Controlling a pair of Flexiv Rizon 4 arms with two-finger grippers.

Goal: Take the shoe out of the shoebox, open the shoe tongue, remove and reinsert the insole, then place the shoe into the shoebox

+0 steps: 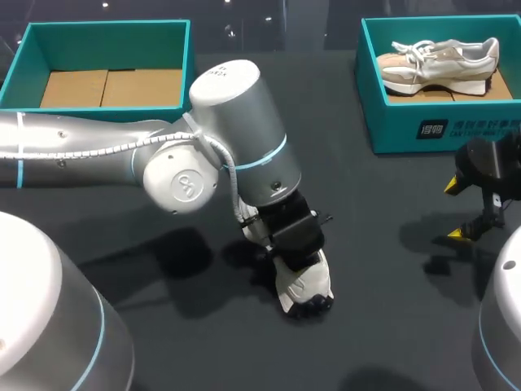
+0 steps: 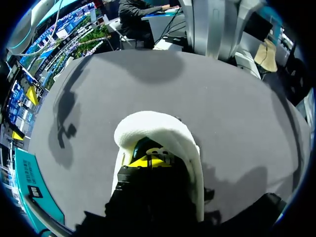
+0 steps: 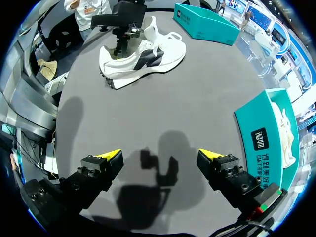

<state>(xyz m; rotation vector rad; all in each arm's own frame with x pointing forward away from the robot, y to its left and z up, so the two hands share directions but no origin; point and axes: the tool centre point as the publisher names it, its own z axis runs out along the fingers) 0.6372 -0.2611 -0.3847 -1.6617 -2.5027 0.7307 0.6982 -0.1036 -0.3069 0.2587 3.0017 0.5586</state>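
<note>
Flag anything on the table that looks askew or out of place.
The white shoe sits tilted on the table, its tread lugs showing, with the left hand down in its opening. That fits mid-task handling; nothing else stands out.

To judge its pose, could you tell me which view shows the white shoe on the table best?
The right wrist view: the white shoe shows whole and side-on, the left gripper at its collar. The head view shows only its two ends under the left arm; the left wrist view only its padded rim.

Dark grey matte tabletop [image 1: 383,204], even overhead light, soft blurred shadows falling across its surface
</note>
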